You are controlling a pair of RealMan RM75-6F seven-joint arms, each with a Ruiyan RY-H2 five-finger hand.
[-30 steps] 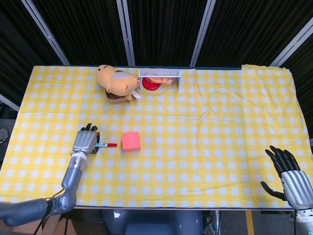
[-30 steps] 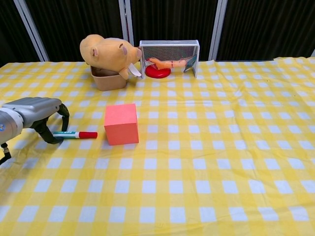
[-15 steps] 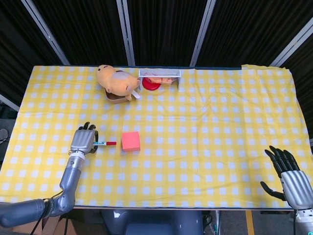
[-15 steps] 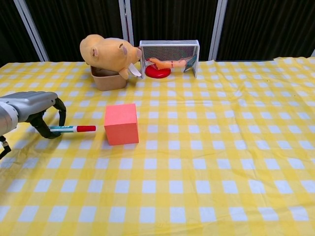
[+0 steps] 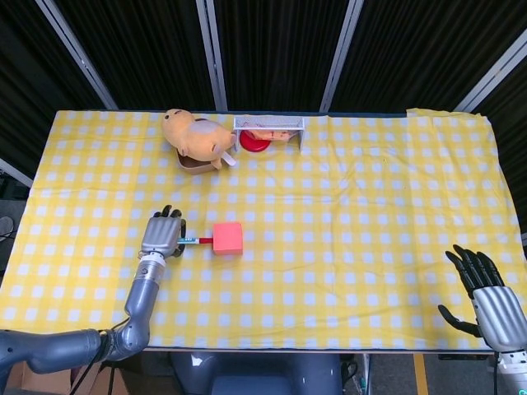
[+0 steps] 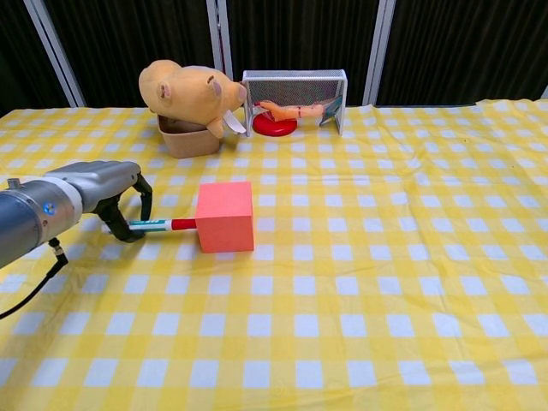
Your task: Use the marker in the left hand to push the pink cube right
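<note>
The pink cube (image 5: 227, 237) (image 6: 225, 216) sits on the yellow checked cloth, left of the table's middle. My left hand (image 5: 162, 234) (image 6: 110, 192) grips a marker (image 5: 194, 240) (image 6: 163, 225) with a teal-and-white barrel and a red cap. The marker lies level, pointing right, and its red cap touches the cube's left face. My right hand (image 5: 487, 298) hovers at the near right corner with its fingers spread, holding nothing; the chest view does not show it.
A tan plush toy (image 6: 187, 90) lies over a small brown box (image 6: 184, 139) at the back. Beside it stands a small toy goal (image 6: 295, 98) with a red dish (image 6: 274, 127) inside. To the right of the cube there is only bare cloth (image 6: 385, 240).
My left hand has moved right with the marker until the cap met the cube. The cube has slid a short way to the right. The right hand has stayed put.
</note>
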